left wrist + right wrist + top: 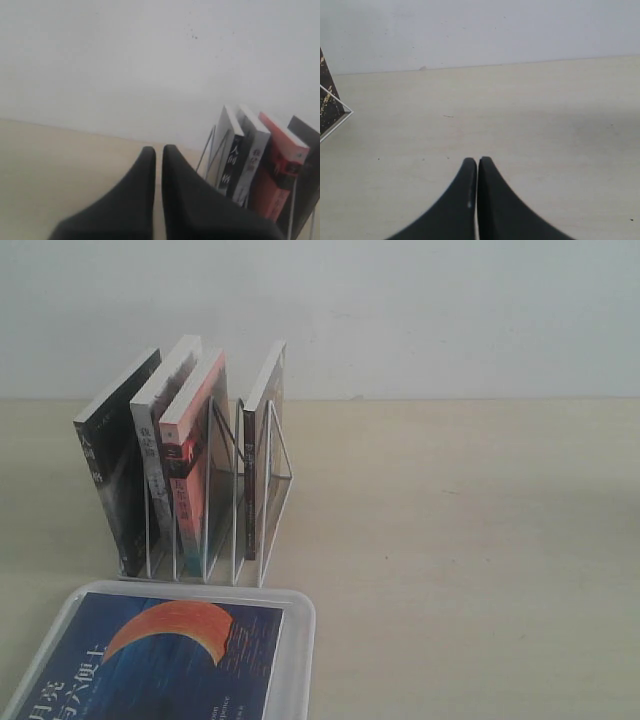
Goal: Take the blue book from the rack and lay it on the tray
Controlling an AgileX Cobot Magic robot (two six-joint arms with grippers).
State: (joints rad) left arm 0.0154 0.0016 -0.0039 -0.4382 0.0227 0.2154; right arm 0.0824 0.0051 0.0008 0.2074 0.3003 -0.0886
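Observation:
The blue book (pixel 160 660), dark blue with an orange crescent moon, lies flat and face up in the white tray (pixel 302 640) at the front left of the exterior view. Behind the tray stands the white wire rack (pixel 250 505), still holding several upright books. Neither arm shows in the exterior view. My left gripper (pixel 158 150) is shut with nothing between its black fingers, and the rack's books (pixel 260 165) stand beside it. My right gripper (pixel 477 161) is shut and empty over bare tabletop, with a corner of the rack (pixel 335 125) at the frame's edge.
In the rack a black book (pixel 115 475), a white-spined book (pixel 160 450), a red-spined book (pixel 195 470) and a dark book (pixel 262 455) lean in separate slots. A pale wall rises behind the beige table (pixel 470 540).

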